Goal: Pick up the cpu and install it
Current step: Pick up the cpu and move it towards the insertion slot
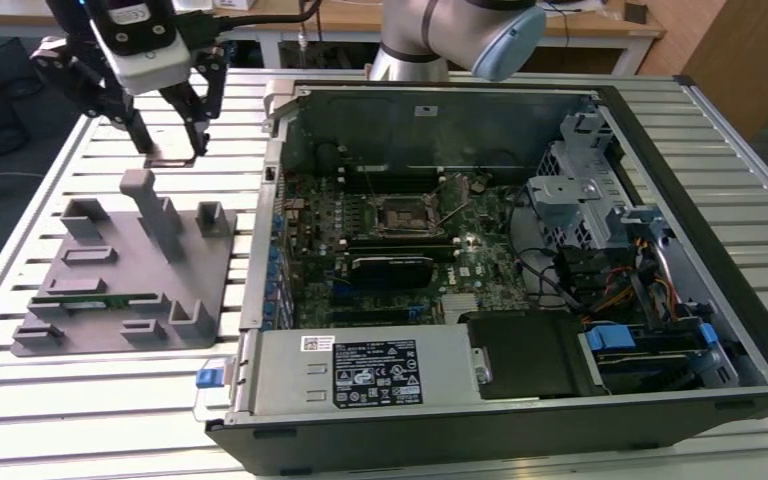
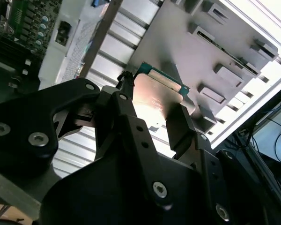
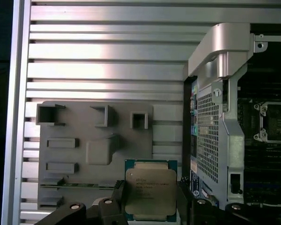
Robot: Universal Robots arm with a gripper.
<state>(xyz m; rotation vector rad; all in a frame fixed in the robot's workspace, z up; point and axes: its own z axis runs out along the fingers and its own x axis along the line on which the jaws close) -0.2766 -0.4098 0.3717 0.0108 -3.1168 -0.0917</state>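
Silver-grey metal on top with a thin green edge around it, the cpu (image 3: 150, 190) is a small flat square chip pinched between the two black fingers (image 3: 183, 199) of the gripper (image 1: 173, 150). The jaws are closed on opposite edges of the chip. Both wrist views show it gripped this way, metal face turned toward the cameras.

In the exterior view the gripper hangs in the upper left of the frame, and the chip is a small grey sliver at its fingertips. It is held in the air above the far end of a grey moulded holder (image 1: 104, 300) and is not touching it. The holder lies at the left of the frame on a table (image 1: 91, 400) of slatted aluminium. It has several upright posts and shallow pockets, and a long thin green memory stick (image 3: 75, 185) rests in one of its slots.

An open black computer case (image 1: 491, 445) lies on its side across the centre and right of the exterior frame. Its motherboard (image 1: 344, 200) faces upward. A black square socket frame (image 1: 400, 213) sits just above the middle of the frame, well apart from the gripper. Part of the arm (image 1: 451, 35), grey with a pale blue cap, shows at the top centre.
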